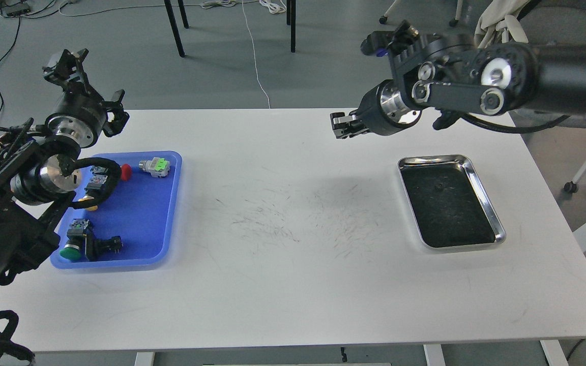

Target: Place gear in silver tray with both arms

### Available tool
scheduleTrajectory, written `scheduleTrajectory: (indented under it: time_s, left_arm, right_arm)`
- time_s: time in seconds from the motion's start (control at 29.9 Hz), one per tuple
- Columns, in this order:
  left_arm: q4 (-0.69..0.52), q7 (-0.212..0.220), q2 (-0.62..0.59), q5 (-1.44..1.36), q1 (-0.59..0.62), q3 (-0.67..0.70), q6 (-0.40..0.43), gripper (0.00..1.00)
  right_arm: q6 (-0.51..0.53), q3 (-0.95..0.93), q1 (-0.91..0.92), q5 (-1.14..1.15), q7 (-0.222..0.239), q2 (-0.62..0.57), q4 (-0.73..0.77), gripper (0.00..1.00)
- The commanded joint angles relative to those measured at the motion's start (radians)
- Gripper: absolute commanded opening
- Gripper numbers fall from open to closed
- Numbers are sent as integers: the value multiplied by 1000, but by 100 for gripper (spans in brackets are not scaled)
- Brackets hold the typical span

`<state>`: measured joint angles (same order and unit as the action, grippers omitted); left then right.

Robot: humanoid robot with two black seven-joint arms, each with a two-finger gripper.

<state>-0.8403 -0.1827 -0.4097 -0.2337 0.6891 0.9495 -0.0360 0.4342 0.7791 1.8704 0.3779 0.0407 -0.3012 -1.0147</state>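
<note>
The silver tray [487, 203] lies on the right side of the white table, its dark scuffed inside bare. The gear is several small switch parts in a blue plastic tray [143, 218] at the left: a grey and green one [154, 166], a red-capped one [125, 172] and a green-capped one [71, 251]. My right gripper [338, 126] hangs high above the table's far edge, left of and beyond the silver tray, with nothing seen in it. My left gripper [66, 62] is raised beyond the blue tray's far left corner, its claws spread and empty.
My left arm's cable loop [100, 184] hangs over the blue tray's left part and hides some of the parts. Chairs [542, 20] and table legs [173, 28] stand on the floor behind the table [283, 284].
</note>
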Motion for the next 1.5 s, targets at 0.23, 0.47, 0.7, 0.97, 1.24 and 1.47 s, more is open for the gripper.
scheduleTrajectory:
  time_s: [0.23, 0.47, 0.7, 0.97, 1.24, 1.47]
  left_arm:
    - [0, 0, 9, -6, 12, -5, -9, 98]
    - [0, 2, 11, -6, 13, -12, -27, 98]
    - [0, 2, 11, -7, 20, -14, -30, 98]
    - [0, 2, 12, -7, 21, -15, -32, 98]
    - [0, 2, 12, -7, 23, -15, -38, 98]
    - [0, 2, 9, -7, 23, -15, -36, 98]
  right_arm:
    - [-44, 5, -135, 303, -1, -398, -185, 2]
    - [-192, -36, -345, 339, -2, -407, -179, 2]
    - [-206, -113, -500, 361, -2, -374, -153, 2]
    - [-206, -133, -537, 392, -2, -374, -134, 4]
    - [-218, -144, -536, 392, -2, -354, -127, 48]
    - [-219, -178, -530, 382, -1, -363, -122, 94]
